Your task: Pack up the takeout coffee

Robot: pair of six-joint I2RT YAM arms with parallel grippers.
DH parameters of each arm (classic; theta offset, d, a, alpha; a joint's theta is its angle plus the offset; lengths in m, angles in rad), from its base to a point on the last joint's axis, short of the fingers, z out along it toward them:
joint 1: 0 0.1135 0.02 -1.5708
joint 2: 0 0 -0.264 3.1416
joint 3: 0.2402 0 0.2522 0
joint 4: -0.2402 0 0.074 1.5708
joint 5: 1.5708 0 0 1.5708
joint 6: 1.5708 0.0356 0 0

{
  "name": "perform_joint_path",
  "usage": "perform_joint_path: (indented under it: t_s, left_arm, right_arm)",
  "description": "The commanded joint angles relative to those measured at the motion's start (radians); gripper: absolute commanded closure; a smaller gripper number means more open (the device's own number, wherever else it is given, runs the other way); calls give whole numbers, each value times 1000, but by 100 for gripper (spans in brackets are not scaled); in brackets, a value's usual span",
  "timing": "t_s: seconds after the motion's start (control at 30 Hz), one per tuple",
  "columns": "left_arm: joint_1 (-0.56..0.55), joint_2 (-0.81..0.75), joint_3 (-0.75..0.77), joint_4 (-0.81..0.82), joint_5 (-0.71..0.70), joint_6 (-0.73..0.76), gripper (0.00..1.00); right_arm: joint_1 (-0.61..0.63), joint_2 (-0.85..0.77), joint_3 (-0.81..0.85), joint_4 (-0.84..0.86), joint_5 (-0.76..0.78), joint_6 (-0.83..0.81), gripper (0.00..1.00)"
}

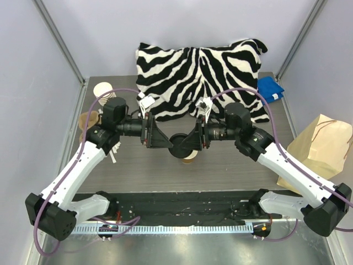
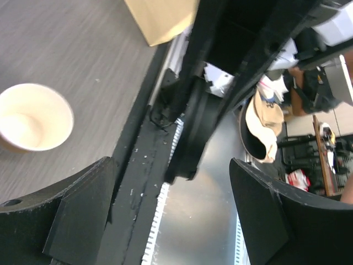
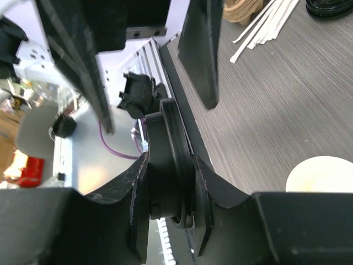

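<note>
A small kraft-brown paper cup [image 1: 190, 159] stands open and unlidded on the table at the centre; it also shows in the left wrist view [image 2: 33, 117] and the right wrist view [image 3: 322, 174]. My right gripper [image 1: 191, 141] [image 3: 170, 204] is shut on a round black lid [image 1: 179, 145] [image 3: 165, 160], held flat just above and left of the cup. My left gripper [image 1: 164, 140] [image 2: 171, 221] is open and empty, facing the lid [image 2: 190, 132] from the left without touching it. No lidded cup shows.
The kraft paper bag [image 1: 322, 144] [image 2: 162, 19] lies at the right edge. A stack of unlidded cups [image 1: 102, 90], white stirrers [image 1: 113, 153] [image 3: 265, 25] and another black lid [image 3: 331, 8] sit at the left. A zebra pillow [image 1: 201, 74] and blue cloth [image 1: 270, 88] lie behind.
</note>
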Motion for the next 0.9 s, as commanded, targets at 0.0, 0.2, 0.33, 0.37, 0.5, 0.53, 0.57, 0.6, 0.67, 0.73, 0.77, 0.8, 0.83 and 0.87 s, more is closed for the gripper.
perform_joint_path:
  t_s: [0.0, 0.2, 0.33, 0.37, 0.5, 0.53, 0.57, 0.6, 0.67, 0.73, 0.77, 0.8, 0.83, 0.87]
  left_arm:
    - [-35, -7, 17, 169, 48, -102, 12]
    - [-87, 9, -52, 318, 22, -225, 22]
    - [-102, 39, -58, 361, 16, -254, 39]
    - [-102, 48, -55, 373, 22, -265, 46]
    - [-102, 82, -64, 425, 48, -301, 66]
    - [-104, 83, -70, 434, 55, -303, 73]
    - [-102, 85, -84, 439, 59, -305, 77]
    - [-102, 88, -92, 445, 62, -306, 80]
    - [-104, 95, -118, 471, 66, -323, 89]
    - [-102, 101, -132, 514, 66, -341, 98]
    - [-102, 105, -136, 526, 62, -349, 100]
    - [-101, 106, -136, 537, 54, -366, 100]
    - [-101, 111, -140, 549, 49, -370, 100]
    - [-101, 115, -143, 556, 37, -378, 100]
  right_arm:
    - [-24, 3, -1, 152, -24, 146, 99]
    - [-36, 13, -13, 189, -30, 191, 99]
    - [-36, 19, -12, 186, -41, 195, 99]
    - [-38, 19, -10, 182, -40, 195, 99]
    - [-51, 10, -27, 177, -26, 220, 99]
    - [-64, 4, -31, 177, -23, 234, 99]
    - [-71, 1, -39, 177, -21, 240, 99]
    - [-77, 0, -42, 177, -15, 249, 99]
    - [-99, -8, -44, 178, -9, 267, 95]
    - [-107, -14, -44, 177, 3, 278, 65]
    - [-119, -22, -42, 175, 3, 290, 54]
    - [-123, -25, -38, 169, 3, 292, 46]
    - [-128, -33, -33, 156, 17, 290, 37]
    - [-139, -51, -22, 111, 31, 284, 36]
